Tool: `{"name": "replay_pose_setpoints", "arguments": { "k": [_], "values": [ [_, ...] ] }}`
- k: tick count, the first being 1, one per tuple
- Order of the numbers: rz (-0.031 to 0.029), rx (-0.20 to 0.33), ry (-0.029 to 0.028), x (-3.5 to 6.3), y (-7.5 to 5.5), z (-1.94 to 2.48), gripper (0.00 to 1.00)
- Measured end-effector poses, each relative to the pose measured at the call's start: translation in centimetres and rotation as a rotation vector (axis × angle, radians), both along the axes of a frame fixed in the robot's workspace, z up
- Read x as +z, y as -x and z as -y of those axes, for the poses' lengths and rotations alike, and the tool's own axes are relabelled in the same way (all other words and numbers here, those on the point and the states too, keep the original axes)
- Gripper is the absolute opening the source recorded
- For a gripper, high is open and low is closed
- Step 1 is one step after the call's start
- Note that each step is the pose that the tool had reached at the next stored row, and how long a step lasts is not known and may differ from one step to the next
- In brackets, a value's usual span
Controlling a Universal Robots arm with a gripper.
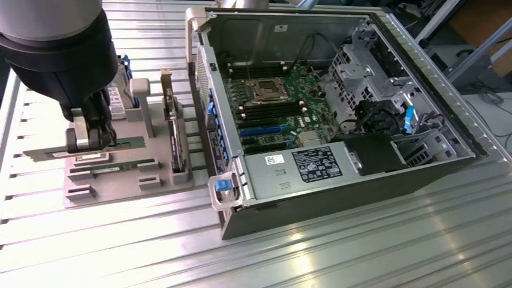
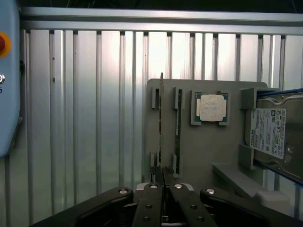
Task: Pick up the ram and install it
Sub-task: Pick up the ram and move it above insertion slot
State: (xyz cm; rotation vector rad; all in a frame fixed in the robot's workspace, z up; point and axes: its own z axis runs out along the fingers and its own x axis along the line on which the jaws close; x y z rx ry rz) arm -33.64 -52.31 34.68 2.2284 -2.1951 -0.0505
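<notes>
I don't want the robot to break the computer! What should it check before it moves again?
1. Gripper shut on the ram: ok.
2. Ram clear of the gray tray: ok.
3. Computer case open, motherboard showing: ok.
4. Memory slots beside the processor socket look free: ok.
5. Second ram stick resting in the tray, apart from the gripper: ok.

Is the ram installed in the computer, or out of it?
Out: the gripper is shut on the ram, holding it above the grey tray, outside the open case.
</notes>
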Motion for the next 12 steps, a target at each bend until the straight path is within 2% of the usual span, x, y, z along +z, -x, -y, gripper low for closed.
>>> {"name": "replay_pose_setpoints", "arguments": {
  "k": [6, 12],
  "values": [
    [0.0000, 0.000, 0.0001, 0.09, 0.00, 0.00, 0.12],
    [0.0000, 0.000, 0.0000, 0.63, 0.00, 0.00, 0.12]
  ]
}}
